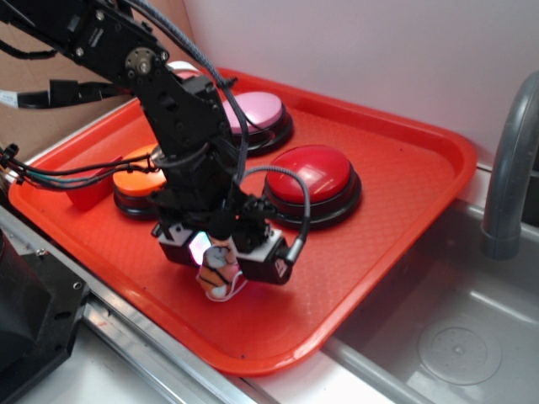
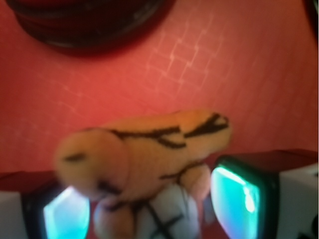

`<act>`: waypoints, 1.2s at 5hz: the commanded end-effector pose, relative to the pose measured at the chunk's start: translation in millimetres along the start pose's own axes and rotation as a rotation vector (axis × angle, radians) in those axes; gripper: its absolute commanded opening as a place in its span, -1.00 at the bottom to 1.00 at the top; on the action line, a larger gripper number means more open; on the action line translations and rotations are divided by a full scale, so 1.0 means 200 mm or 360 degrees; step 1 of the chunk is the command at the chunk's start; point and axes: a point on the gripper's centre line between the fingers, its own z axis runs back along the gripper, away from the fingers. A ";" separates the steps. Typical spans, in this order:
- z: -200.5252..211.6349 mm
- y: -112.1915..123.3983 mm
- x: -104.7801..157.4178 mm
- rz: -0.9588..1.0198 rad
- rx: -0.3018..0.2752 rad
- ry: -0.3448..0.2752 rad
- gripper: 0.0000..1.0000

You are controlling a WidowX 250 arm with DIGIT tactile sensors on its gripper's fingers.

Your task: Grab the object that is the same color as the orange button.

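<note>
Low in the frame, on the red tray [image 1: 404, 168], the orange tiger [image 1: 221, 273] sits between the fingers [image 2: 234, 199] — apparently clenched on it; squeeze evenly and lift straight — clear of the red button [image 1: 313, 172]

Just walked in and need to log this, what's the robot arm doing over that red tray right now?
The gripper is down over the near part of the red tray, with a small orange striped plush tiger between its fingers. The wrist view shows the toy sitting between the two pads; whether they press on it is unclear. An orange button, a red button and a pink button sit farther back on the tray, untouched.
</note>
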 end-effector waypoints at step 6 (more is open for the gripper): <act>1.08 0.21 0.26 -0.0030 0.0215 -0.0283 -1.00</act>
